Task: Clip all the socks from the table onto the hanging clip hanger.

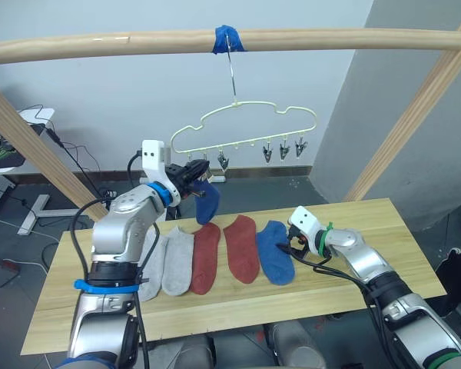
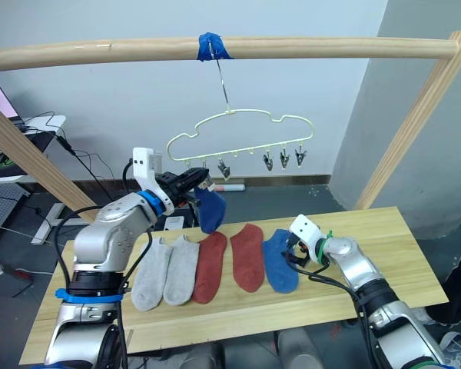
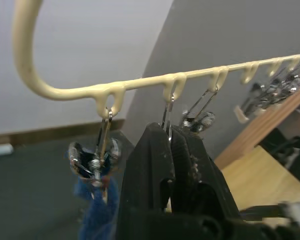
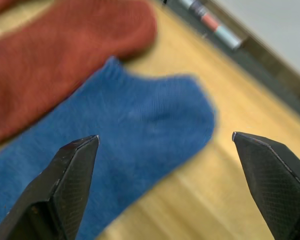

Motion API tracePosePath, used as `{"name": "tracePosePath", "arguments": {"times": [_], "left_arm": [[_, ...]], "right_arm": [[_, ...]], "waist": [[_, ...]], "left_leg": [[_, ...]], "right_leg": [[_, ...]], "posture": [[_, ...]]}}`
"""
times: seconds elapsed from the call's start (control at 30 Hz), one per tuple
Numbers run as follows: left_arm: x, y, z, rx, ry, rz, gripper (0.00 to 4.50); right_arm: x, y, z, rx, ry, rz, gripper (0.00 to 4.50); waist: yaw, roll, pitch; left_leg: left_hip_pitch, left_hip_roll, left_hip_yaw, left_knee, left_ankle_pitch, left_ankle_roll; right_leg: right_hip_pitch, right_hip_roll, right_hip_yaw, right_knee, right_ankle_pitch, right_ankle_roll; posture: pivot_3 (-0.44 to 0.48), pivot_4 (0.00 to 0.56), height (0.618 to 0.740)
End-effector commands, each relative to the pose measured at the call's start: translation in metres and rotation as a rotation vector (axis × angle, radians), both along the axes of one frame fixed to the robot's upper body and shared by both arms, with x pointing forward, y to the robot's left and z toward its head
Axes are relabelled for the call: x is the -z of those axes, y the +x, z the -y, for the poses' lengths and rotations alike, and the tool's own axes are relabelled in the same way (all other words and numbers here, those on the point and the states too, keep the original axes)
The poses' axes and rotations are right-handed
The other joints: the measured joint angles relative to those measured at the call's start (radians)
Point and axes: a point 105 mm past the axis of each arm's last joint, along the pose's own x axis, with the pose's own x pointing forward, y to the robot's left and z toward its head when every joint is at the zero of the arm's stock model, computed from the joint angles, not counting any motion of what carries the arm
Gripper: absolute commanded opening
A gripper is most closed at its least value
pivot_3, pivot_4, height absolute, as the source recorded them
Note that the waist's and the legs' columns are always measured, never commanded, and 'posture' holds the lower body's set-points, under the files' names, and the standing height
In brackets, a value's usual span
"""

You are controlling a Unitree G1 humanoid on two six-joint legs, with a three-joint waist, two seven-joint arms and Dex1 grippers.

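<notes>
Blue sock [image 1: 207, 204] seemingly clipped, left gripper [image 1: 194, 175] beside.

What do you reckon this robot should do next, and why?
Probably close the open right gripper on the blue sock lying on the table. One blue sock already seems to hang from the clip hanger's end clip by the shut left gripper; the right fingers straddle the next.

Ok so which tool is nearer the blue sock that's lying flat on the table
The right tool, open, sits right over the blue sock on the table. The left tool is raised at the clip hanger, beside another hanging blue sock.
</notes>
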Motion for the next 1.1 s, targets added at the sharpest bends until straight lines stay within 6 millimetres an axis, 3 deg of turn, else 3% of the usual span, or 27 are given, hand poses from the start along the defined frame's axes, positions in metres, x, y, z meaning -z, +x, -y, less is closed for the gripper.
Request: {"name": "tracePosePath", "arguments": {"times": [0.03, 0.33, 0.47, 0.77, 0.83, 0.97, 1.1], "left_arm": [[0.006, -0.015, -0.004, 0.015, -0.049, -0.096, 0.02], [0.006, -0.032, -0.003, 0.055, -0.046, -0.137, 0.02], [0.006, -0.035, -0.001, 0.057, -0.051, -0.14, 0.0], [0.007, -0.035, -0.001, 0.058, -0.054, -0.146, 0.0], [0.007, -0.034, 0.005, 0.068, -0.095, -0.169, 0.0], [0.009, -0.032, 0.012, 0.087, -0.256, -0.291, 0.0], [0.007, -0.029, 0.013, 0.083, -0.368, -0.369, 0.0]], "right_arm": [[-0.002, 0.007, -0.011, -0.054, -0.005, 0.037, 4.5], [0.02, 0.008, -0.012, -0.04, -0.04, -0.013, 4.5], [0.026, 0.005, -0.007, -0.034, -0.05, -0.044, 3.33], [0.031, 0.001, -0.002, -0.088, -0.113, 0.0, 0.22], [0.021, 0.0, 0.001, -0.099, -0.08, 0.042, 0.04], [-0.036, -0.008, -0.008, -0.195, 0.066, 0.212, 0.04], [-0.076, -0.026, -0.02, -0.268, 0.104, 0.332, 0.04]], "waist": [[0.001, 0.0, 0.0], [0.005, 0.0, 0.0], [0.009, 0.0, 0.0], [0.015, 0.0, 0.0], [0.022, 0.0, 0.0], [0.044, 0.0, 0.0], [0.039, 0.001, 0.001]], "left_leg": [[0.0, 0.0, 0.0, 0.0, 0.0, 0.0], [0.002, 0.0, 0.0, 0.0, 0.0, 0.0], [0.003, 0.0, 0.0, 0.0, 0.0, 0.0], [0.004, 0.0, 0.001, 0.0, 0.0, 0.0], [0.004, 0.0, 0.001, 0.0, 0.0, 0.0], [0.001, 0.0, 0.0, 0.0, 0.0, 0.0], [0.002, 0.0, 0.001, 0.0, 0.0, 0.0]], "right_leg": [[0.0, 0.0, 0.0, 0.0, 0.0, 0.0], [0.002, 0.0, 0.001, 0.001, 0.0, 0.0], [0.002, 0.0, 0.001, 0.001, 0.0, 0.0], [0.002, 0.0, 0.001, 0.001, 0.0, 0.0], [0.002, 0.0, 0.001, 0.001, 0.0, 0.0], [0.002, 0.0, 0.001, 0.0, 0.0, 0.0], [0.001, 0.0, 0.001, 0.0, 0.0, 0.0]], "posture": [[-0.144, 0.167, 0.74], [-0.099, 0.162, 0.74], [-0.093, 0.161, 0.74], [-0.091, 0.154, 0.74], [-0.094, 0.156, 0.74], [-0.11, 0.166, 0.74], [-0.126, 0.171, 0.74]]}}
